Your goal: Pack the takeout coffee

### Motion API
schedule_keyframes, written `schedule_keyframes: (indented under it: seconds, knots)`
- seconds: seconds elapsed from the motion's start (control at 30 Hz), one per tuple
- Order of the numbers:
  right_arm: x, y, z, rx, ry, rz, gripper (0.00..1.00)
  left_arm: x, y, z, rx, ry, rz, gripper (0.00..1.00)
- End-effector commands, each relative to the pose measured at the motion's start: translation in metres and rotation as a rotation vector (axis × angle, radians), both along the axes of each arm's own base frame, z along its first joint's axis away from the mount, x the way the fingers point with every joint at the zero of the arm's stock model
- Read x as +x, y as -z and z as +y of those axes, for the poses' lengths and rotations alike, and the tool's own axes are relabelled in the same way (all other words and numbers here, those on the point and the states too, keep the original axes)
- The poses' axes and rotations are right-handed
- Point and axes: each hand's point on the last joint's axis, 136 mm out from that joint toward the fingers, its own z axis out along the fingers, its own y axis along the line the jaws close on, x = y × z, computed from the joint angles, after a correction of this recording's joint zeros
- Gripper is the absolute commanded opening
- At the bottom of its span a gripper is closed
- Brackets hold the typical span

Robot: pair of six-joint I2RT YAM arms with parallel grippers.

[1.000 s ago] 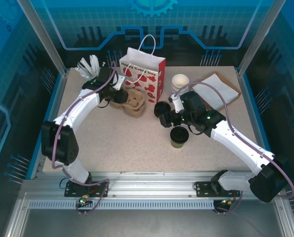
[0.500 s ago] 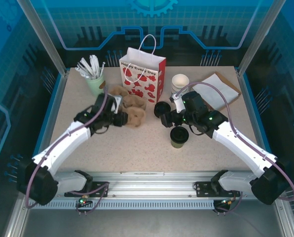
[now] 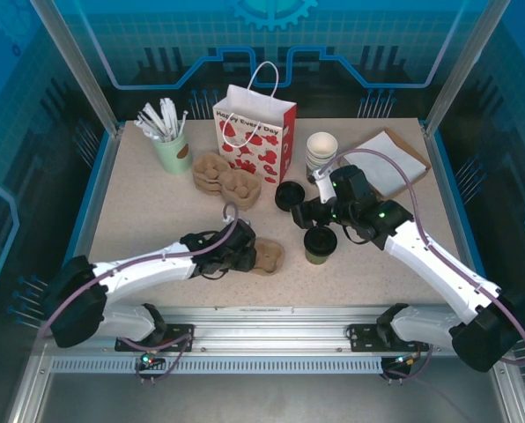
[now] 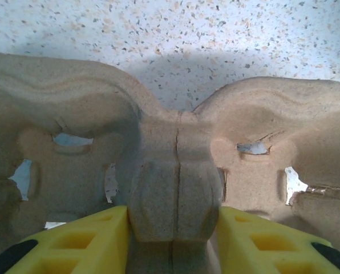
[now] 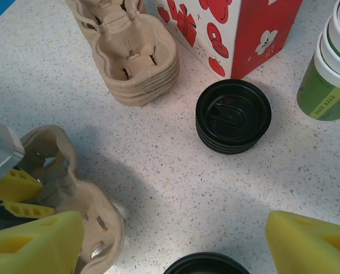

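My left hand (image 3: 243,253) was clamped on a pulp cup carrier (image 4: 175,171). My yellow fingers (image 4: 96,240) pressed in on either side of its middle ridge, and a cup well spread out to each flank. Whether the carrier rested on the speckled table (image 3: 157,211) under that hand or hung just above it, I could not tell.

My right hand (image 3: 317,216) stood wide open and gripped nothing. The takeout coffee (image 3: 320,245) stood upright just beneath it with its black lid on. In the wrist view the lid's rim showed between my spread fingers (image 5: 312,240), clear of both.

Ahead of that hand lay a stack of black lids (image 5: 233,116), and beyond them stood the red-and-white gift bag (image 5: 238,28). To the right of the lids stood a stack of lidless green cups (image 5: 327,74) — to their left, a pile of spare carriers (image 5: 133,54). The carrier in my left hand sat close off my right hand's left side, near the coffee but apart from it.
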Motion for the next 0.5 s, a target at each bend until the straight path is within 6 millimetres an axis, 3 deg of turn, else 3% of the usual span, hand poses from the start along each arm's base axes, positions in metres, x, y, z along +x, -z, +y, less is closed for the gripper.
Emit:
schedule_keyframes:
  seconds: [0.0, 0.2, 0.33, 0.47]
  knots:
    - [-0.003, 0.006, -0.007, -0.016, 0.003, 0.009, 0.85, 0.008, 0.006, -0.008, -0.008, -0.061, -0.025, 0.45]
    - [-0.005, 0.008, -0.009, -0.022, 0.002, 0.015, 0.85, 0.008, 0.01, -0.02, 0.007, -0.038, -0.016, 0.56]
    - [-0.005, 0.009, -0.009, -0.025, 0.002, 0.019, 0.85, 0.012, -0.008, -0.02, -0.011, -0.01, -0.068, 0.65]
    - [-0.008, 0.011, -0.007, -0.011, -0.005, 0.033, 0.85, 0.023, -0.034, -0.004, -0.026, -0.002, -0.13, 0.7]
